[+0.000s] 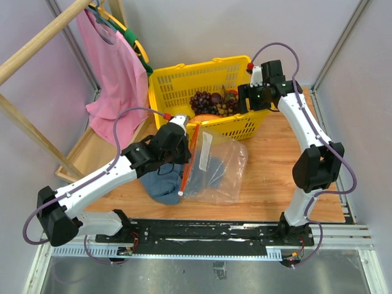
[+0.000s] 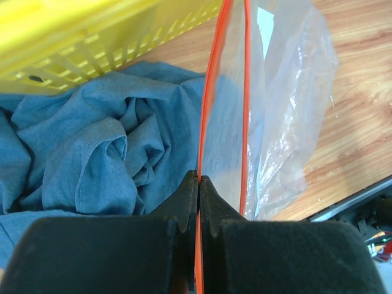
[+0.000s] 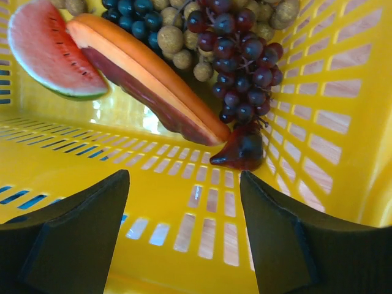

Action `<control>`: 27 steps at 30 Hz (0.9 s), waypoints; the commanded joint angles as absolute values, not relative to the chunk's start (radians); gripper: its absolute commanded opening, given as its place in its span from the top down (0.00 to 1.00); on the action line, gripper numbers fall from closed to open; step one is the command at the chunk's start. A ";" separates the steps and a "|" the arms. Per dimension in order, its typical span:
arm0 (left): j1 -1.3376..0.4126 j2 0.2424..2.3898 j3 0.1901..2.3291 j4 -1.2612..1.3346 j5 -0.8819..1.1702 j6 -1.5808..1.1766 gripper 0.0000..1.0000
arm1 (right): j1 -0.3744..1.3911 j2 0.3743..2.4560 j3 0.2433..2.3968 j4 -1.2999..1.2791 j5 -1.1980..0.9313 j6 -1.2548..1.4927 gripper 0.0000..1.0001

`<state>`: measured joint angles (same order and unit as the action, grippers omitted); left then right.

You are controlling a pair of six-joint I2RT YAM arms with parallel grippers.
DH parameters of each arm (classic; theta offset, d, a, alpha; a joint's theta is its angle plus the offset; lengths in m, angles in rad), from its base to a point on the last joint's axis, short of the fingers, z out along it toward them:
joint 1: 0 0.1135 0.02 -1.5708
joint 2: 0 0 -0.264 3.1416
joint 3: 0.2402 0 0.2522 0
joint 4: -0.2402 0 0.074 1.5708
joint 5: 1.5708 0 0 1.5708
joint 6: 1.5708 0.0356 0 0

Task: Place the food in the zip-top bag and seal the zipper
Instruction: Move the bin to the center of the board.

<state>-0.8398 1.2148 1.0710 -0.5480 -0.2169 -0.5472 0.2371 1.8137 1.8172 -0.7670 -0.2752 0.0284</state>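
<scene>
My left jaws are pinched shut on the zipper (image 2: 208, 104), whose orange-red strip runs straight away from their tips. To the left of these jaws and beneath them lies a crumpled blue-grey cloth (image 2: 92, 141). To their right the zip-top bag (image 2: 288, 110) spreads out clear and crinkly. Its mouth is slightly parted, and its other orange edge runs just right of the one I grip. Some of the cloth shows through the plastic, and a white label (image 2: 264, 21) sits towards the bag's far end.

Beyond the left jaws stands a yellow basket (image 1: 184, 73). My right jaws hang inside it, spread wide and holding nothing, above its slotted floor. Ahead of them, furthest left, rests a red fruit wedge with green rind (image 3: 46, 52). Next to it a long orange slice (image 3: 147, 79) lies at a slant. Behind the slice sit blue-black grapes (image 3: 131, 15) and a brownish-green bunch (image 3: 177, 49). Further right the dark purple grapes (image 3: 245, 73) trail down towards a dark round fruit (image 3: 242, 150), which touches the slice's tip.

Bag, cloth and basket all sit on a wooden tabletop (image 1: 275, 177). Far to the left of my left jaws a pink garment (image 1: 116, 67) hangs from a wooden rack (image 1: 37, 43). Grey walls close the space, and a black rail (image 1: 214, 229) runs along the near edge.
</scene>
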 commanded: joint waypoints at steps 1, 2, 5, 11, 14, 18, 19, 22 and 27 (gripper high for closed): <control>-0.833 1.180 1.167 -0.593 -0.201 -0.493 1.00 | 0.208 1.768 1.780 -0.948 -0.196 0.037 0.26; -0.833 1.178 1.186 -0.604 -0.197 -0.481 1.00 | 0.202 1.748 1.752 -0.956 -0.178 0.049 0.26; -0.833 1.179 1.236 -0.639 -0.196 -0.450 1.00 | 0.176 1.685 1.662 -0.970 -0.121 0.075 0.25; -0.826 1.237 1.281 -0.666 -0.226 -0.418 1.00 | 0.099 1.548 1.508 -0.987 -0.015 0.104 0.24; -0.817 1.278 1.300 -0.648 -0.227 -0.410 0.99 | 0.063 1.479 1.440 -0.988 0.037 0.124 0.22; -0.786 1.354 1.365 -0.633 -0.226 -0.379 1.00 | -0.006 1.385 1.356 -0.958 0.073 0.158 0.20; -0.776 1.375 1.388 -0.631 -0.227 -0.371 1.00 | -0.027 1.363 1.337 -0.952 0.087 0.164 0.20; -0.749 1.429 1.459 -0.631 -0.213 -0.349 1.00 | -0.103 1.307 1.290 -0.931 0.094 0.175 0.19; -0.726 1.411 1.537 -0.673 -0.245 -0.313 1.00 | -0.134 1.254 1.279 -0.902 0.041 0.151 0.20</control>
<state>-0.7471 1.4464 1.4609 -0.6544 -0.2085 -0.3634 -0.1108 1.2926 1.2884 -0.8860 0.0395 0.1532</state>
